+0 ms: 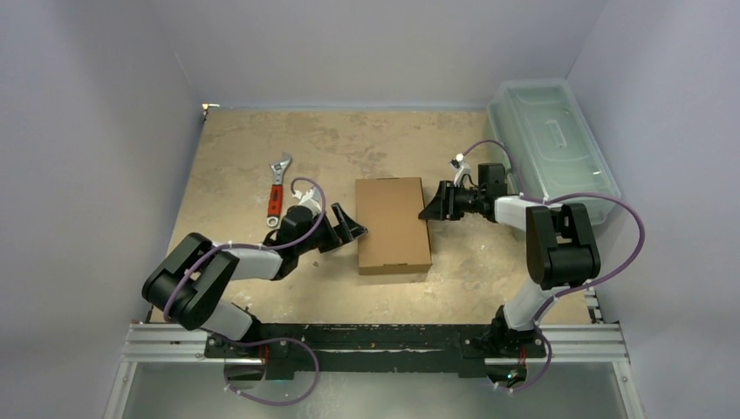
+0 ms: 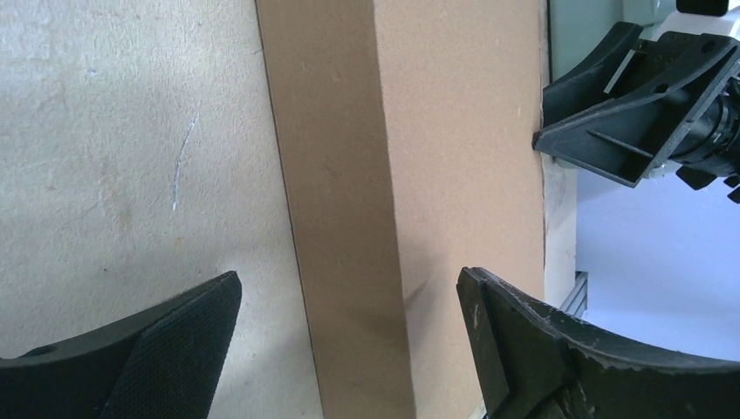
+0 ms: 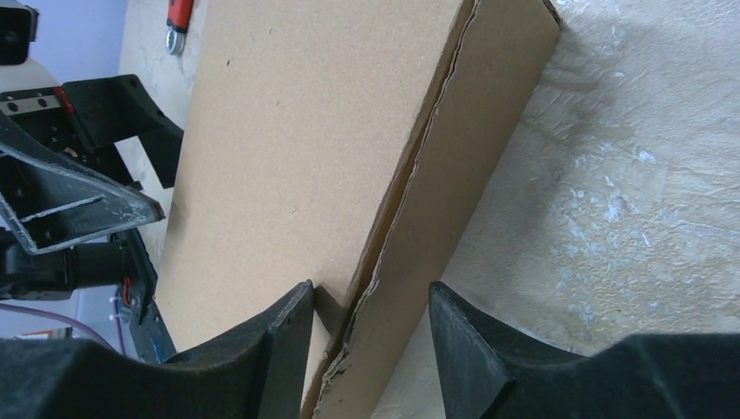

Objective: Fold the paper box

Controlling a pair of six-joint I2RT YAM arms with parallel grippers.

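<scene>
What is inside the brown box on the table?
Nothing inside can be seen. The paper box lies closed, so only its plain brown lid and side walls show. A thin seam runs along one side, but it shows no contents.

Nothing written can be read in any of the three views: no words, labels, brand names, numbers or signs. The paper box (image 1: pixel 393 224) shows only plain brown cardboard on its faces in the overhead view and in both wrist views. The red-handled wrench (image 1: pixel 277 194) on the bench is too small to make out any marking. The lid of the pale-green bin (image 1: pixel 551 140) carries a small moulded mark that cannot be read either.
</scene>
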